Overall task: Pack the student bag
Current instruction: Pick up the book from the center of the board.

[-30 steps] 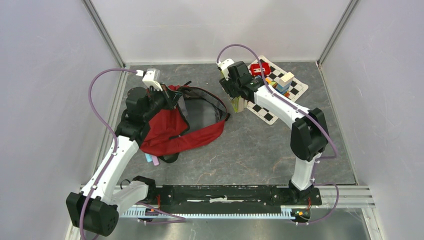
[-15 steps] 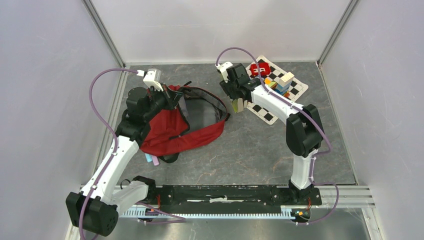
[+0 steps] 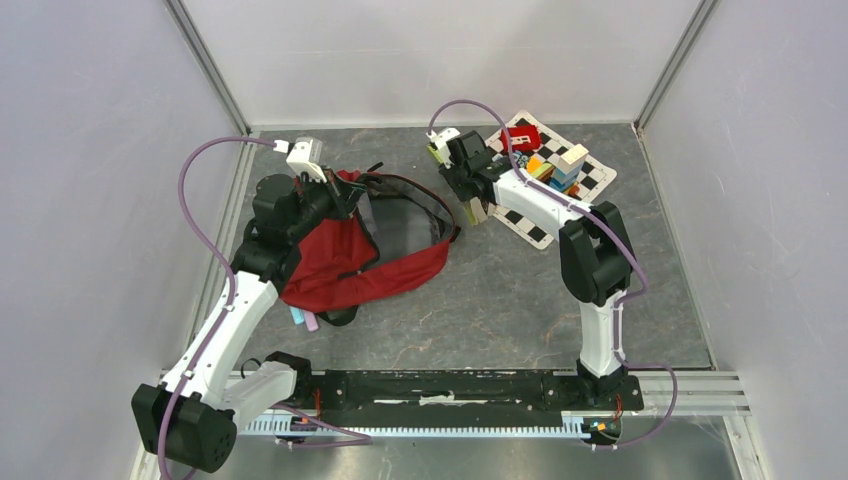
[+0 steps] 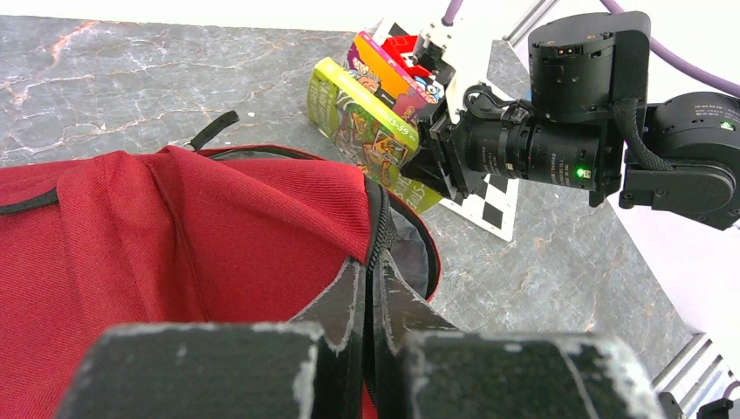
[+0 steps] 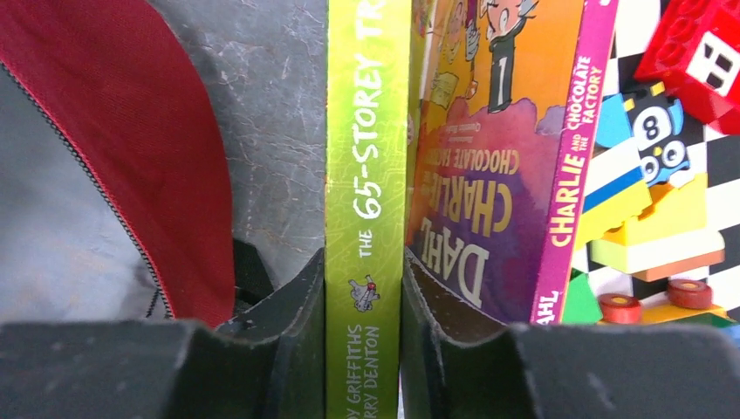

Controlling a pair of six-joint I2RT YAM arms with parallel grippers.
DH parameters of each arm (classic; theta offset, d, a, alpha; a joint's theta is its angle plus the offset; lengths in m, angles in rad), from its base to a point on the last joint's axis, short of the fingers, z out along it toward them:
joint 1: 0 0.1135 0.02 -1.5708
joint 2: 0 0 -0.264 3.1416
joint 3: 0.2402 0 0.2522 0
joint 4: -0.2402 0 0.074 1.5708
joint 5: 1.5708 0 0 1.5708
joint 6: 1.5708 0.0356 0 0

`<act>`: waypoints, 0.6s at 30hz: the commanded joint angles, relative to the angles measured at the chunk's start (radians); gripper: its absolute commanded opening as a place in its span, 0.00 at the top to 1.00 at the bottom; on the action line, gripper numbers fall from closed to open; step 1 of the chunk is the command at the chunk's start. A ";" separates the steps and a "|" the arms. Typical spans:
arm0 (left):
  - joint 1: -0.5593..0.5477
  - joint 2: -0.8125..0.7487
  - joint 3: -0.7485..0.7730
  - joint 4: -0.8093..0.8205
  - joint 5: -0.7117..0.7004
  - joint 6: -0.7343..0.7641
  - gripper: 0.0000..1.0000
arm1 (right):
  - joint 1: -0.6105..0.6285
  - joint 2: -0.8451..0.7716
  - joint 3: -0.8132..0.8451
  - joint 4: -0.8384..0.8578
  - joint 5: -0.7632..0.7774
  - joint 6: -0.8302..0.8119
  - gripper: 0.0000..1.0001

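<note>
the student bag (image 3: 345,250), dark red with black zippers and a grey lining, is lying on the left half of the bench (image 3: 500,300), its mouth gaping toward the right. the left tool (image 4: 371,301) is pinching the bag's zippered rim, its two fingers closed almost together on the fabric edge, and that lip is standing up off the bench.

just beside the bag's mouth, two books are standing on edge, close side by side. the green book (image 5: 366,131) is showing "the 65-storey tr…" down its spine, with "griffiths" and "denton" lower down. the second book (image 5: 489,175), orange and purple with a pink spine, is reading "charlie and the chocolate factory" and "dahl". the right tool (image 5: 363,288) is gripping the green book at its spine, jaws narrowed onto it, one finger pressing each cover, with the right-hand finger sitting between the two books.

beyond them a checkered mat (image 3: 598,178) is carrying toy blocks. one red block (image 3: 520,137) is showing white marks, and a small black figure (image 5: 650,122) is marked "8". the yellow, blue and other pieces are too jumbled to count.
</note>
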 commanded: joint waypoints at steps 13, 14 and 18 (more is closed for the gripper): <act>-0.009 -0.031 0.019 0.033 -0.015 0.041 0.98 | -0.003 -0.319 -0.121 0.156 -0.112 0.149 1.00; -0.009 -0.032 0.018 0.033 -0.018 0.043 0.98 | -0.003 -0.347 -0.134 0.158 -0.121 0.157 1.00; -0.009 -0.023 0.018 0.027 -0.030 0.053 0.98 | -0.003 -0.436 -0.196 0.170 -0.189 0.209 1.00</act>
